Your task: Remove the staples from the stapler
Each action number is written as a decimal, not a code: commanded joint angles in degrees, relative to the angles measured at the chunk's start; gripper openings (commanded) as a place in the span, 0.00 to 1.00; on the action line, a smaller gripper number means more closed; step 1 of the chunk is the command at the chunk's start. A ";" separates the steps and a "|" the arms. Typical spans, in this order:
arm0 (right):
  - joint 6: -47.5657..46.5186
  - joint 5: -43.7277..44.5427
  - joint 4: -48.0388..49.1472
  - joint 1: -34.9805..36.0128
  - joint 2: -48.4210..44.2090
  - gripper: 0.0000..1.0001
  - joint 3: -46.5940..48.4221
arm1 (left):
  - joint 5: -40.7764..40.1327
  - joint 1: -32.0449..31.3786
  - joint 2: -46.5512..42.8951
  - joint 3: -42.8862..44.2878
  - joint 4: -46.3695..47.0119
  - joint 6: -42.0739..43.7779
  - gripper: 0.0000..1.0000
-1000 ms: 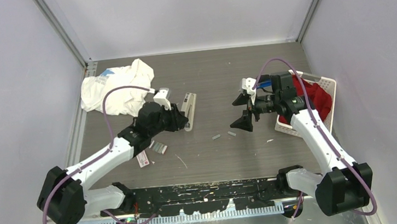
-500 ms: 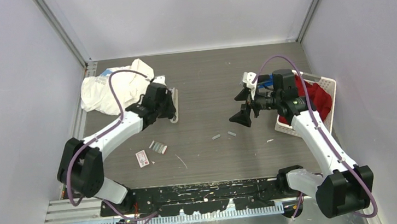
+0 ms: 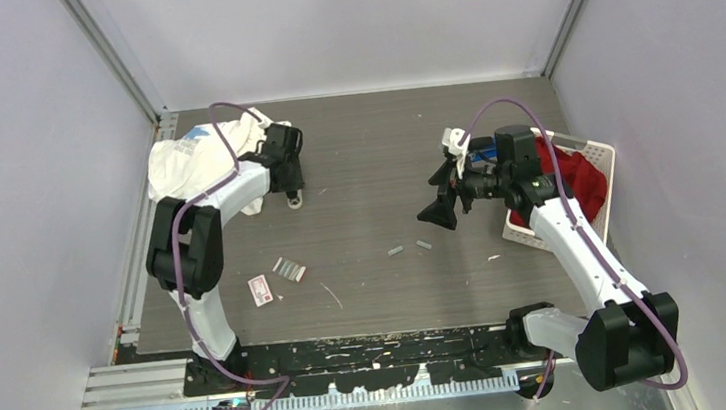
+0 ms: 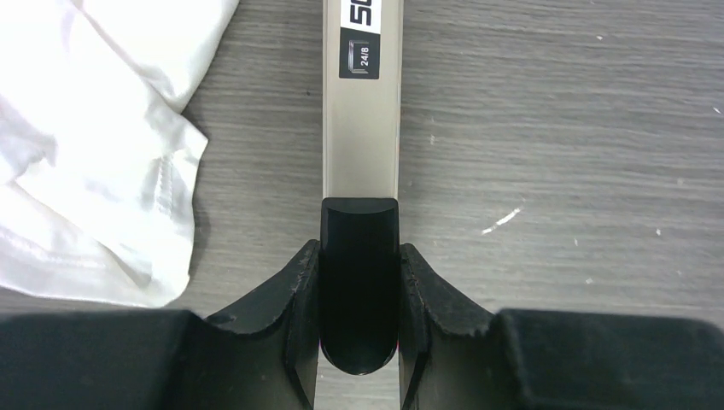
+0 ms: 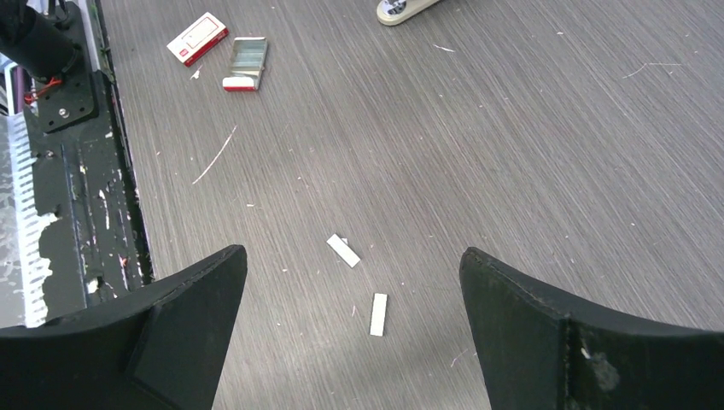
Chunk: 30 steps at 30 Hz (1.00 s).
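The stapler (image 4: 360, 128), a long grey bar with a black rear end, lies on the table at the back left. My left gripper (image 4: 359, 252) is shut on that black end, and its fingers press both sides. From above, my left gripper (image 3: 286, 169) covers most of the stapler (image 3: 293, 201), so only the tip shows. Two loose staples (image 5: 343, 250) (image 5: 378, 314) lie on the table mid-right, also visible from above (image 3: 396, 251) (image 3: 424, 244). My right gripper (image 5: 352, 256) hangs above them, open and empty; from above it (image 3: 439, 196) faces left.
A white cloth (image 3: 199, 160) lies bunched right beside the stapler at the back left. A white basket (image 3: 603, 152) with a red cloth sits at the right edge. A small white-and-red box (image 3: 261, 290) and an open tray of silvery strips (image 3: 290, 269) lie front left.
My left arm has swung the stapler from the middle-left of the table toward the back left, up against the white cloth. The right gripper has barely shifted.
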 commanded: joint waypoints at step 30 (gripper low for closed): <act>12.70 10.91 10.78 -2.64 1.45 1.00 0.79 | 33.14 2.76 -47.36 -36.40 24.52 -7.48 0.81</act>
